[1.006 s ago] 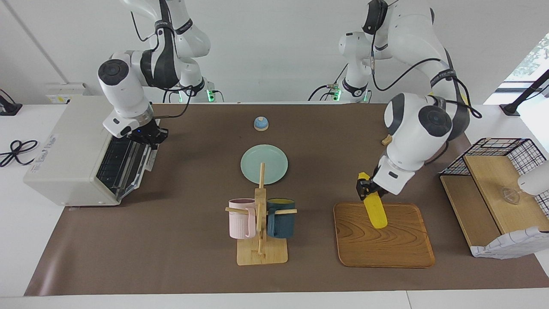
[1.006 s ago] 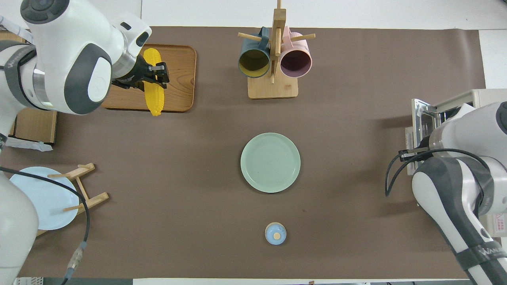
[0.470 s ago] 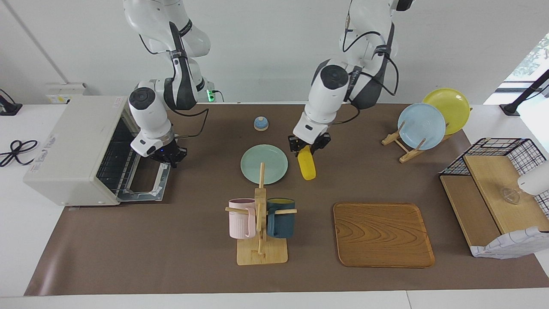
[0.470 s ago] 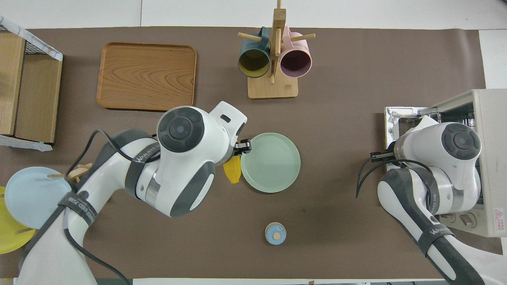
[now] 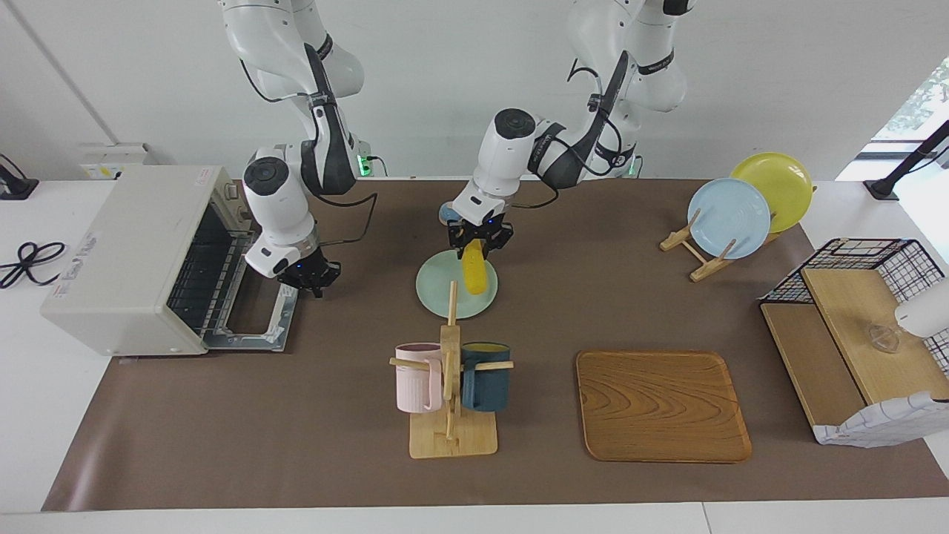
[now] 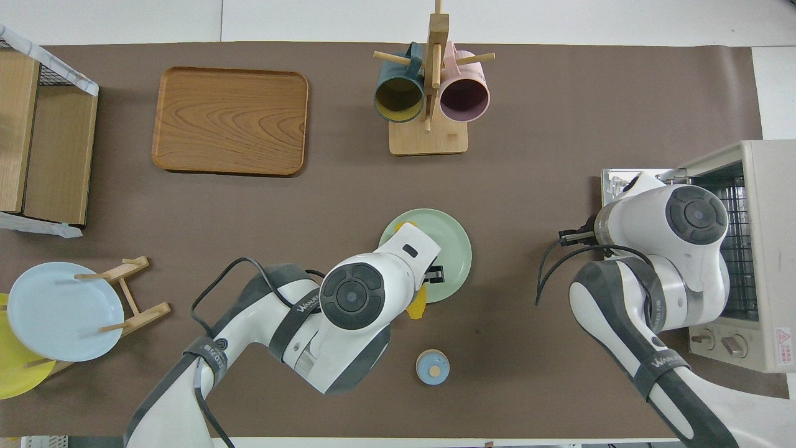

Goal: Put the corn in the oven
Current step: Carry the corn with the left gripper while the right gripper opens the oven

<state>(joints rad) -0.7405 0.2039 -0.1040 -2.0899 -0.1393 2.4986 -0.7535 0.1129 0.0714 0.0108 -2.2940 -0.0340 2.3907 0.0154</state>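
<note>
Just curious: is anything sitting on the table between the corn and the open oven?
Only bare mat, the facing view shows, between the corn and the oven. The right gripper hangs over that stretch.

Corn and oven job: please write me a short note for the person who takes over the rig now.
Left gripper: shut on the corn, in the air over the green plate.
Right gripper: shut, holds nothing, over the mat just in front of the oven's lowered door.
Oven: open, wire rack visible and bare.
Done: door open, corn lifted off the wooden tray.
Left: lower the corn onto the green plate and let go.
</note>
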